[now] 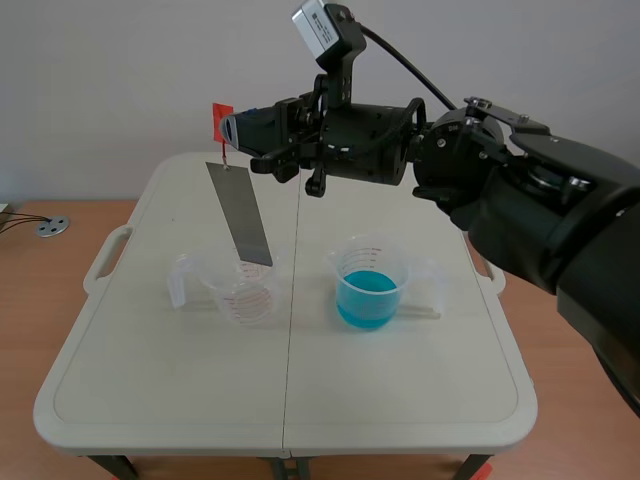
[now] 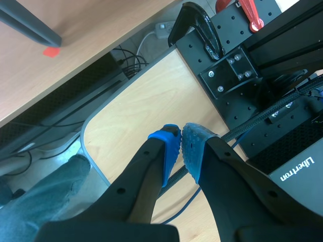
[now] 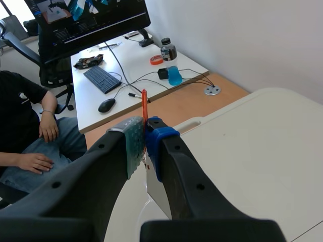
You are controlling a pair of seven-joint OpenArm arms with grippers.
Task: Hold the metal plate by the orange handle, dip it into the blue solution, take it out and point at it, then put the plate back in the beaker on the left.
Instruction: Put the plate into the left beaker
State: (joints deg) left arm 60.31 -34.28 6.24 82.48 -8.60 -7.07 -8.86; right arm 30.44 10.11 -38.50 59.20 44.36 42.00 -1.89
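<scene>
Currently the right jaws clamp the small orange handle (image 1: 222, 122), the long grey metal plate (image 1: 240, 215) dangling tilted below them over the clear empty beaker (image 1: 248, 292); the left jaws are closed on nothing. If the loosely hung plate swings, it could knock that beaker over.

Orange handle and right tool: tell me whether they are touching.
Touching. The right wrist view shows the orange handle pinched between the right tool's two pads, with the metal plate hanging below.
</scene>
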